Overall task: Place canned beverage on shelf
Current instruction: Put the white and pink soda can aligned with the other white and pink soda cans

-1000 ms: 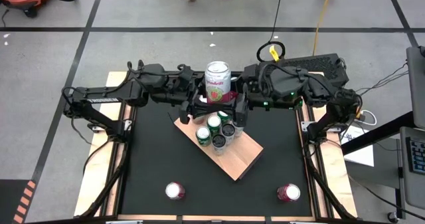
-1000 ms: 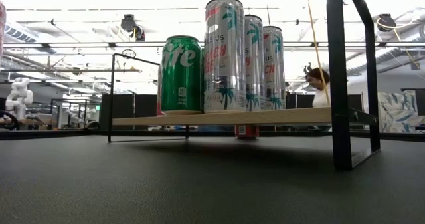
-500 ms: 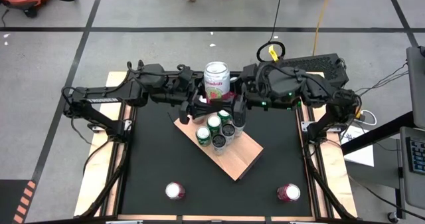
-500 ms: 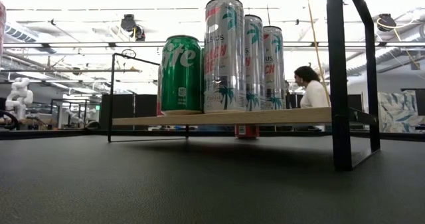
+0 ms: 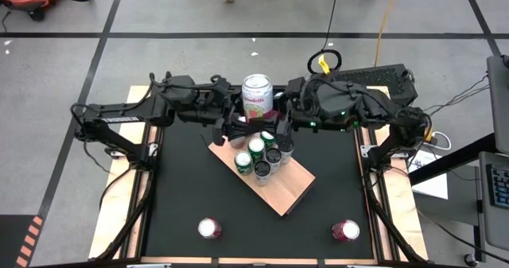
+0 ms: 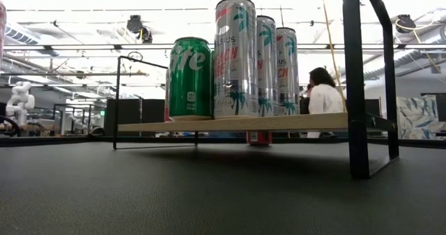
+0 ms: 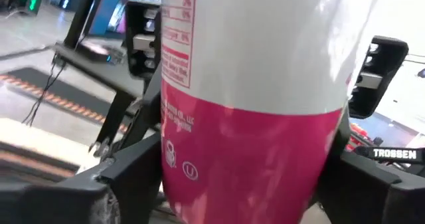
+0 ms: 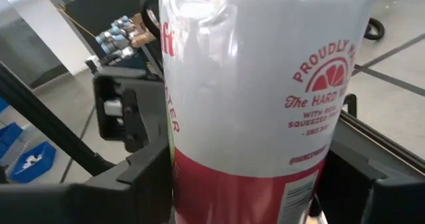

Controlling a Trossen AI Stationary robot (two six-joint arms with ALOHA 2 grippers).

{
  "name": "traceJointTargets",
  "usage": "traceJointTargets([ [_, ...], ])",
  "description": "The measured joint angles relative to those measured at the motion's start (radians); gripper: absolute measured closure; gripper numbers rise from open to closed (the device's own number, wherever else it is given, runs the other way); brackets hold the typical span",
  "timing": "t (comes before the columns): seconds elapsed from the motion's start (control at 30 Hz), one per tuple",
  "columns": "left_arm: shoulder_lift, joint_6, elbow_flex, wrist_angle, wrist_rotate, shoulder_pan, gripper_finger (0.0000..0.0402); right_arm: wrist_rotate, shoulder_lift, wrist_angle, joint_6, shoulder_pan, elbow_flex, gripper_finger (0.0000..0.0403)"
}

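White above, pink below: a printed aluminium beverage can [image 5: 257,95] hangs upright in the air between the two arms, over the far end of the flat light-tan wood-grain shelf board with black corner rods [image 5: 290,190] and clear of it

Step in hand, as I judge it: carry and transfer, with the placing itself not yet done. Both arms meet at the can from opposite sides.

- Right gripper [image 8: 249,184]: jaws closed against the can's lower wall on both sides, gripping it
- Left gripper [image 7: 246,184]: set around the same can lower down, on the pink band; cannot tell whether it grips or only brackets it

Shelf state: a tight cluster of upright cans [image 5: 258,153] fills the far part of the board; the low view shows a green can [image 6: 189,78] and tall silver palm-print cans [image 6: 235,57]. The near half of the board is bare. Two more red-bodied cans [image 5: 209,228] [image 5: 345,231] stand on the black table [image 5: 183,188], near its front edge, well apart from the shelf.

Next move calls for one arm alone to bear the can, the other backing off sideways without tipping it – then a level descent onto bare board beside the cluster, base flat, no knock against the standing cans

Can surface: smooth and glossy, a citrus-slice emblem and red lettering on the white part, a nutrition panel on the other side
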Motion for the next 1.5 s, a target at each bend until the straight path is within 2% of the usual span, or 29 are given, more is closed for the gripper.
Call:
traceJointTargets([
  [0.13,-0.04,-0.01,0.0,-0.059,-0.001,0.0,0.0035,-0.003,-0.007,-0.006,-0.006,0.0,-0.001,0.0132],
  [0.33,-0.098,-0.01,0.004,-0.096,-0.002,0.002,0.0031,-0.002,-0.01,-0.007,-0.027,0.0,-0.001,0.0132],
  [0.87,-0.241,0.07,0.003,-0.248,-0.153,0.022,0.0031,-0.008,-0.011,-0.054,-0.039,0.002,-0.001,0.0131],
  [1.1,-0.238,-0.014,0.017,-0.252,-0.14,0.022,0.003,-0.064,-0.011,-0.062,-0.033,0.002,-0.001,0.0131],
  [1.37,-0.181,0.001,0.105,-0.287,-0.065,0.03,0.003,-0.114,-0.011,-0.089,-0.024,0.002,0.0,0.0131],
  [1.5,-0.148,0.068,0.131,-0.299,-0.015,0.032,0.003,-0.135,-0.011,-0.124,-0.023,0.002,0.0,0.0131],
])
